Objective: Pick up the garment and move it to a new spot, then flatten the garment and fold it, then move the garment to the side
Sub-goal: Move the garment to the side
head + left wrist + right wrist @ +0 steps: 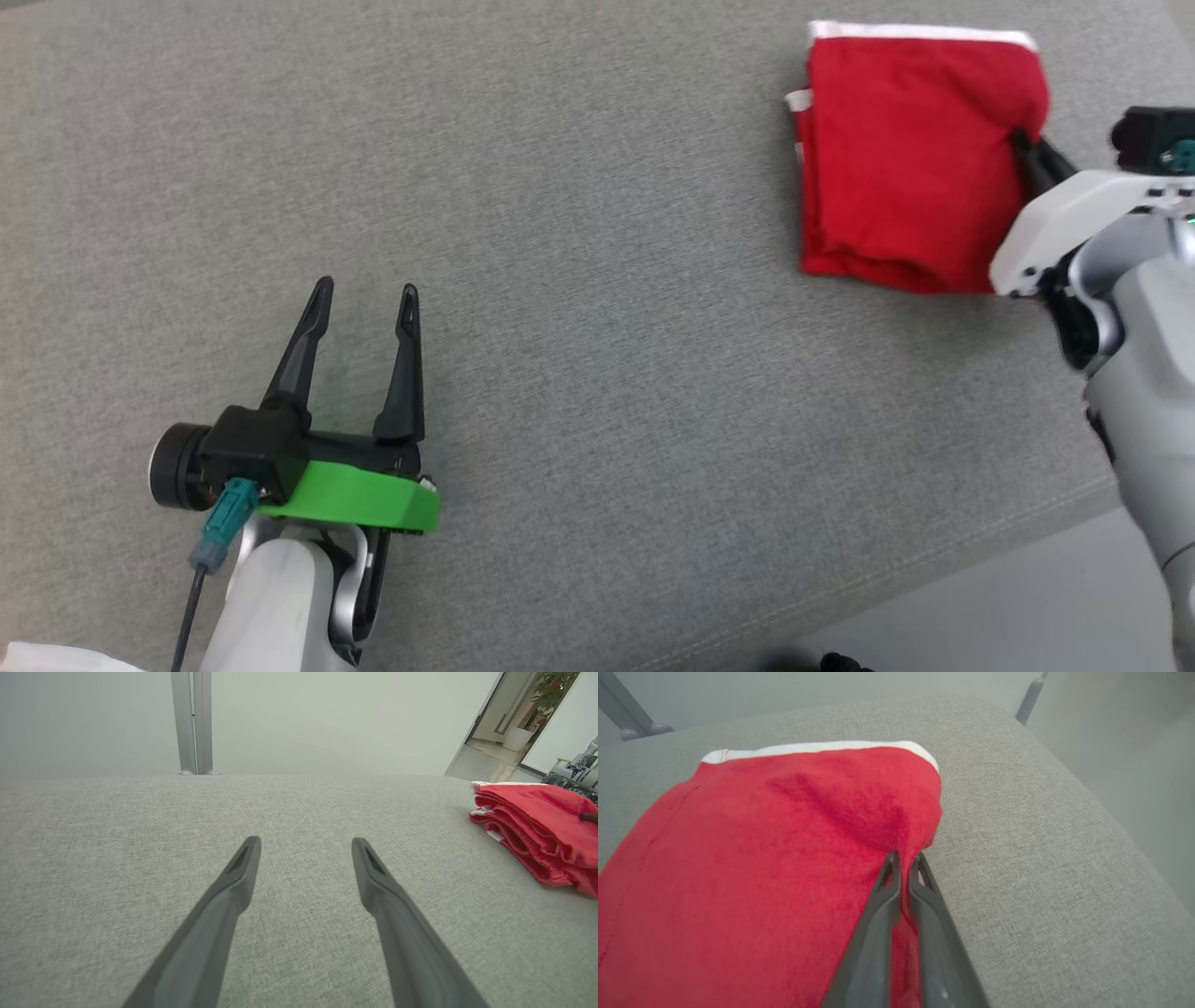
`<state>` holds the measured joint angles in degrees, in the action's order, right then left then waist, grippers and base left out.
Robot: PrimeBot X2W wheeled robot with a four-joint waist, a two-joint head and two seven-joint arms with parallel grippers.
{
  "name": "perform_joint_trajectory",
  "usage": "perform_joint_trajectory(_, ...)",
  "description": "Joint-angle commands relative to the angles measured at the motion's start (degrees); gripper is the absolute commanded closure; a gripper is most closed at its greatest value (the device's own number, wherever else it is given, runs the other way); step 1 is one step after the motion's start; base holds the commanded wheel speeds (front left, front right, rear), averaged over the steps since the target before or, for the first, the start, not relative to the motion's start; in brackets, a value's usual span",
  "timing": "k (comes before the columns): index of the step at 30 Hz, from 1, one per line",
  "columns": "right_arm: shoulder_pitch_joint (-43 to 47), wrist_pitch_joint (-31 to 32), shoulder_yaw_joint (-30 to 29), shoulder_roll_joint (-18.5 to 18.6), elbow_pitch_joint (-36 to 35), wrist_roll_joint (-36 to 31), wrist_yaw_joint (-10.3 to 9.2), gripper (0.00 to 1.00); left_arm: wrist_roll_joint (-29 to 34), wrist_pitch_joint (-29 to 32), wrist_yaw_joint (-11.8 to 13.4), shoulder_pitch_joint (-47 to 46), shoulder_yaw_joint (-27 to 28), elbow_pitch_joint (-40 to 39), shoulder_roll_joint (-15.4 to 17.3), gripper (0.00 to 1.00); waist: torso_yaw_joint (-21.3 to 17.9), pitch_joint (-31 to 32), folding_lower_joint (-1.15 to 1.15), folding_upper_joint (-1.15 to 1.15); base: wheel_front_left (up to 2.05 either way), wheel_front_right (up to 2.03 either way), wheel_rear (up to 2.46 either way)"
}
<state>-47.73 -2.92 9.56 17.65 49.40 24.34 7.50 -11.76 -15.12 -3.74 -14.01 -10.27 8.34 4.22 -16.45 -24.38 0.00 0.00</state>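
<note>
The garment [910, 159] is red with white trim, folded into a thick stack at the far right of the grey cushion; it also appears at the right edge of the left wrist view [537, 830]. My right gripper [1027, 149] is shut on the garment's right edge, and the right wrist view shows red cloth [761, 858] pinched between the two fingers [906, 858]. My left gripper [366, 291] stands open over bare cushion at the lower left, far from the garment, with nothing between its fingers [306, 844].
The grey fabric surface [597, 280] spans the scene; its front edge runs diagonally at the lower right, with pale floor [1027, 607] beyond. Metal posts [191, 723] stand behind the far edge. A doorway with a plant [537, 709] lies at the far right.
</note>
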Motion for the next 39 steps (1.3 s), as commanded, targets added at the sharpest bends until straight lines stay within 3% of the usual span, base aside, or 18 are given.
perform_joint_trajectory(1,-1.7,-0.7,-0.6,0.8,0.9,-0.7,-0.02,1.0,0.2,0.0,0.0,-1.0,0.1,-0.5,0.3,0.0,1.4,-1.0,0.0,0.0,0.0,0.0,0.0)
perform_joint_trajectory(14,-15.0,-2.5,-5.0,10.4,12.4,-13.5,-0.04,1.0,1.3,0.0,-0.1,-1.5,-1.1,-3.5,1.1,0.0,8.2,-5.9,0.0,0.0,0.0,0.0,0.0)
perform_joint_trajectory(24,-20.6,-4.3,-10.6,14.1,19.3,-23.2,-0.05,1.0,1.5,0.1,0.2,-1.2,-2.2,-4.8,1.6,0.0,11.0,-8.2,0.0,0.0,0.0,0.0,0.0)
perform_joint_trajectory(25,-20.9,-4.8,-11.3,14.4,19.5,-24.8,-0.05,0.63,1.5,0.1,0.3,-1.1,-2.3,-4.9,1.6,0.0,11.0,-8.4,0.0,0.0,0.0,0.0,0.0)
perform_joint_trajectory(27,-20.9,-5.9,-12.4,14.6,19.4,-27.5,-0.05,0.0,1.5,0.1,0.4,-1.0,-2.4,-5.0,1.7,0.0,11.0,-8.6,0.0,0.0,0.0,0.0,0.0)
perform_joint_trajectory(34,-19.6,-10.1,-17.3,12.9,19.1,-32.4,-0.05,0.0,1.1,0.1,0.8,-1.6,-2.5,-4.9,1.7,0.0,10.4,-8.5,0.0,0.0,0.0,0.0,0.0)
perform_joint_trajectory(39,-18.0,-11.9,-18.5,9.7,17.1,-33.5,-0.05,0.0,0.5,0.1,1.0,-1.7,-2.0,-4.2,1.7,0.0,9.8,-6.5,0.0,0.0,0.0,0.0,0.0)
